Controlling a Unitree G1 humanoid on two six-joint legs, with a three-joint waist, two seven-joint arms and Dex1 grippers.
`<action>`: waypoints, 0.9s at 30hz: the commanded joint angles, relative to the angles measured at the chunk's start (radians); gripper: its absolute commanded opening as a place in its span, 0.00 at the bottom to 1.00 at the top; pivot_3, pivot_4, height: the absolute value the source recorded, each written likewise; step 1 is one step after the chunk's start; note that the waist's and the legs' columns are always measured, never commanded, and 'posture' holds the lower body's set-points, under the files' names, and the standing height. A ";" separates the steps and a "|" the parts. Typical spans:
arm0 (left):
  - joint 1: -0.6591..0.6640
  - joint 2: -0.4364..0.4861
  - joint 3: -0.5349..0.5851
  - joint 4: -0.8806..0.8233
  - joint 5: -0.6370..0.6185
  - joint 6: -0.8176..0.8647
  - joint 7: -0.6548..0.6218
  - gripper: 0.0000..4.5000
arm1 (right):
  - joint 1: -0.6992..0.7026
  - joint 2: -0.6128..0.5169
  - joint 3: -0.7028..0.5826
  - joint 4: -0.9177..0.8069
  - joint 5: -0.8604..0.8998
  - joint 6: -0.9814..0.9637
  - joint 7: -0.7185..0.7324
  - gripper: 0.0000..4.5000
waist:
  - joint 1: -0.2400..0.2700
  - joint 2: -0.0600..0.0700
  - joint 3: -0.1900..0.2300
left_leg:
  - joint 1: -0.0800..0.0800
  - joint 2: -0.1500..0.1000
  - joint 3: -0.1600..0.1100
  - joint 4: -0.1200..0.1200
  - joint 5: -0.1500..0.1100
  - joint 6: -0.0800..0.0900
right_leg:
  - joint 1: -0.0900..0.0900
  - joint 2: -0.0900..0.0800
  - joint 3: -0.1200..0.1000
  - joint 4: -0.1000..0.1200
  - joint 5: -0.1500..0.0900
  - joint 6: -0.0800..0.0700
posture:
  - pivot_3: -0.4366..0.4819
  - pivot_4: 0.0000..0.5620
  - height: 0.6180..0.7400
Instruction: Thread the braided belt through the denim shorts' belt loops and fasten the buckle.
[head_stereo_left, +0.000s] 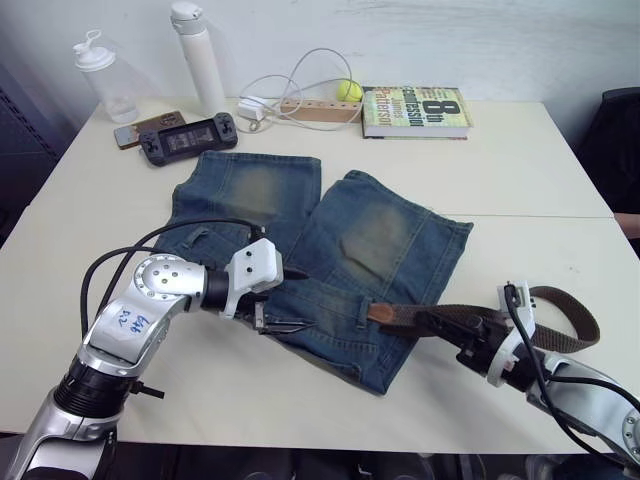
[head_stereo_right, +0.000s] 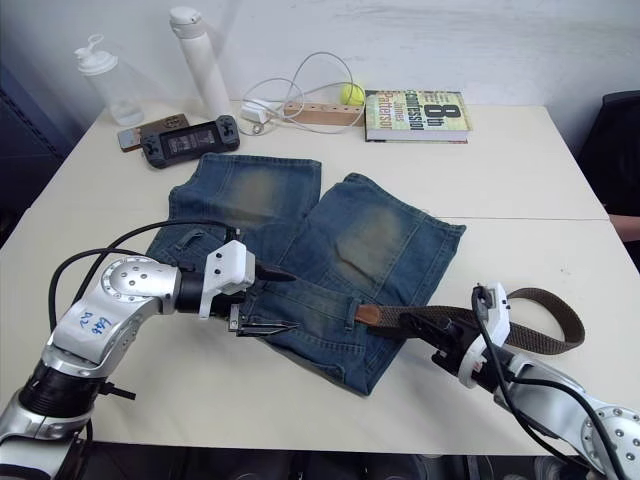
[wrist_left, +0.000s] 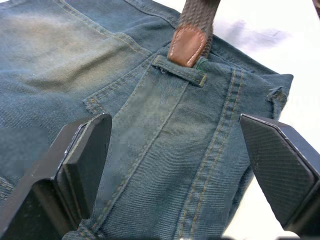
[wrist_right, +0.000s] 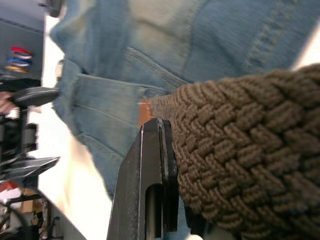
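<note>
So right now the right gripper is clamped on the braided belt near the right edge of the shorts, with the rest of the strap looping back behind the wrist. The tan leather tip sits right at one of the belt loops on the waistband, just poking under it by the look of the left wrist view, though I can't tell how far it's in. The buckle isn't something I can pick out here.

Over on the left, the left gripper hangs over the waistband with its fingers spread wide, holding nothing, straddling the denim just beside that loop.

The denim shorts lie flat mid-table, waistband toward the near edge and legs pointing away.

My read: threading has barely started, first loop. The next move probably needs the right arm to feed the tip leftward while the left pins the waistband or catches the tip as it comes out.

Far side there's a handheld game console, a white cable, a tennis ball, a book and two bottles.
</note>
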 joint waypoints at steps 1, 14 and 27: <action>-0.001 0.004 0.029 -0.046 -0.008 0.012 0.026 0.99 | -0.012 0.012 0.009 -0.021 -0.003 -0.011 -0.014 0.00 | 0.001 0.000 0.000 | 0.000 0.000 0.000 0.000 0.000 0.000 | 0.000 0.000 0.000 0.000 0.000 0.000 | 0.48 0.27 0.96; 0.016 -0.002 0.010 -0.055 0.000 0.023 0.065 0.99 | -0.033 -0.013 -0.008 -0.040 0.021 -0.019 -0.085 0.00 | 0.001 0.000 0.000 | 0.000 0.000 0.000 0.000 0.000 0.000 | 0.000 0.000 0.000 0.000 0.000 0.000 | 0.48 0.27 0.96; 0.045 0.013 0.003 -0.087 0.002 0.024 0.062 0.99 | -0.038 -0.047 0.063 -0.118 0.047 -0.008 -0.116 0.00 | 0.001 0.000 0.000 | 0.000 0.000 0.000 0.000 0.000 0.000 | 0.000 0.000 0.000 -0.001 0.000 0.000 | 0.48 0.27 0.96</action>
